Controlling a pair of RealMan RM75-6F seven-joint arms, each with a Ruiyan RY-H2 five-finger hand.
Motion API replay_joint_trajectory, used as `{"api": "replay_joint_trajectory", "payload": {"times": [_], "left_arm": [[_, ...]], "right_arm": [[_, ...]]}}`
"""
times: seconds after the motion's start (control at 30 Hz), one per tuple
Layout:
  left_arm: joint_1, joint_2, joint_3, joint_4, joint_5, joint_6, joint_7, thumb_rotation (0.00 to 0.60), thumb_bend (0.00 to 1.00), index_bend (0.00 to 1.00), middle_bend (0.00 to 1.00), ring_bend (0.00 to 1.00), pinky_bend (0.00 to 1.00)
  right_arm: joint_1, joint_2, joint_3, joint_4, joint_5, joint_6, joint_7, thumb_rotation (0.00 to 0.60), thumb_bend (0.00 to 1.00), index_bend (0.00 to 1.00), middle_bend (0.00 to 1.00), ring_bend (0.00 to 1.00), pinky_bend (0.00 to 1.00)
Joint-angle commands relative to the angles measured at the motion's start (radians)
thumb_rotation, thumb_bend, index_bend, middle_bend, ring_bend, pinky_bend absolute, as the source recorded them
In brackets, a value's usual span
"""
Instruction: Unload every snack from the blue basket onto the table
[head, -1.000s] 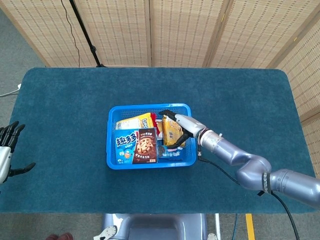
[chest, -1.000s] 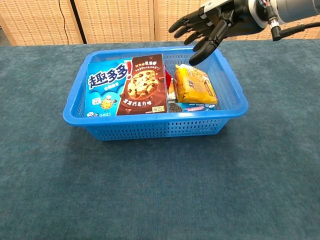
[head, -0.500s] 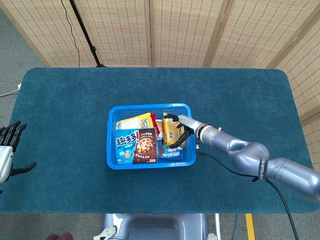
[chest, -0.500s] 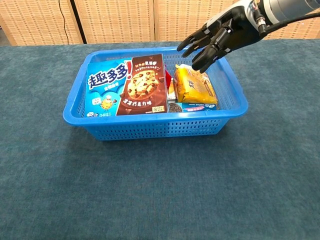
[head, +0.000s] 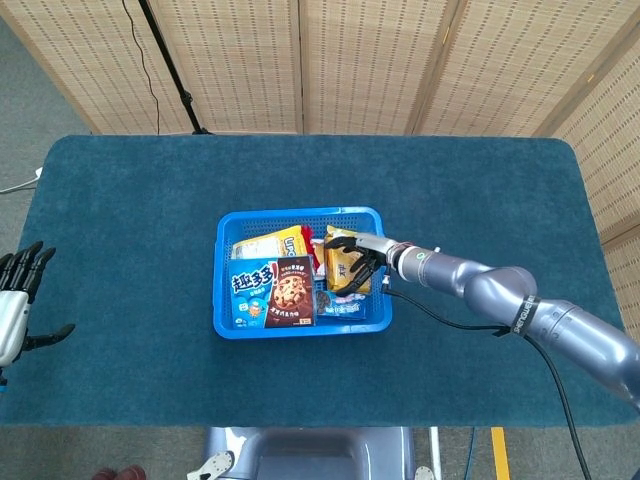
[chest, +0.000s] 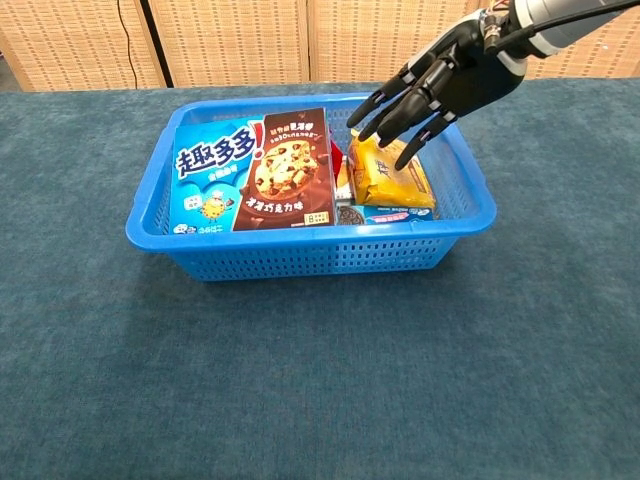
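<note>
One blue basket (chest: 150, 222) sits near the middle of the teal table (head: 120, 200), and I count at least five snacks in it. Leaning against its near wall is a cookie box (chest: 213, 178), blue on its left and brown with a chocolate-chip cookie on its right. At the basket's right end lies a yellow biscuit packet (chest: 393, 176), with a small blue Oreo pack (chest: 385, 213) below it against the near wall. A yellow-and-blue bag (head: 268, 243) lies toward the far wall behind the box, and something red shows beside it that I cannot identify.

A folding wicker screen (head: 350, 60) stands beyond the table.

My right hand (chest: 440, 88) hovers over the basket's right end with fingers spread, holding nothing, fingertips (chest: 404, 157) just above the biscuit packet's far end. My left hand (head: 14, 300) hovers far left of the basket at the table's edge, fingers apart and empty.
</note>
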Motion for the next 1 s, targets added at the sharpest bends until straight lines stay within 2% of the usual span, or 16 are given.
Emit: {"api": "replay_joint_trajectory", "payload": {"times": [0.03, 0.23, 0.5, 0.7, 0.83, 1.0], "left_arm": [[-0.001, -0.001, -0.001, 0.0, -0.002, -0.002, 0.002, 0.6, 0.0, 0.0, 0.0, 0.0, 0.0], [-0.003, -0.001, -0.004, 0.001, -0.009, -0.003, 0.001, 0.6, 0.0, 0.0, 0.0, 0.0, 0.0], [-0.006, 0.0, -0.006, 0.004, -0.016, -0.011, -0.003, 0.6, 0.0, 0.0, 0.0, 0.0, 0.0], [-0.006, 0.001, -0.005, 0.004, -0.015, -0.01, -0.007, 0.6, 0.0, 0.0, 0.0, 0.0, 0.0], [-0.006, 0.001, -0.004, 0.004, -0.013, -0.009, -0.007, 0.6, 0.0, 0.0, 0.0, 0.0, 0.0], [-0.006, -0.001, -0.005, 0.004, -0.016, -0.007, -0.004, 0.6, 0.0, 0.0, 0.0, 0.0, 0.0]], "right_arm": [[0.007, -0.03, 0.005, 0.023, 0.018, 0.001, -0.026, 0.6, 0.0, 0.2, 0.15, 0.12, 0.23], [0.047, -0.066, -0.028, 0.058, 0.046, 0.031, 0.001, 0.6, 0.0, 0.22, 0.21, 0.18, 0.25], [0.101, -0.079, -0.102, 0.067, 0.064, 0.093, 0.059, 0.6, 0.0, 0.2, 0.2, 0.18, 0.25], [0.169, -0.089, -0.221, 0.064, 0.092, 0.212, 0.147, 0.6, 0.0, 0.17, 0.22, 0.18, 0.24], [0.217, -0.095, -0.303, 0.061, 0.123, 0.275, 0.188, 0.6, 0.0, 0.21, 0.27, 0.25, 0.33], [0.26, -0.093, -0.355, 0.048, 0.189, 0.289, 0.243, 0.6, 0.0, 0.22, 0.29, 0.3, 0.4]]}}
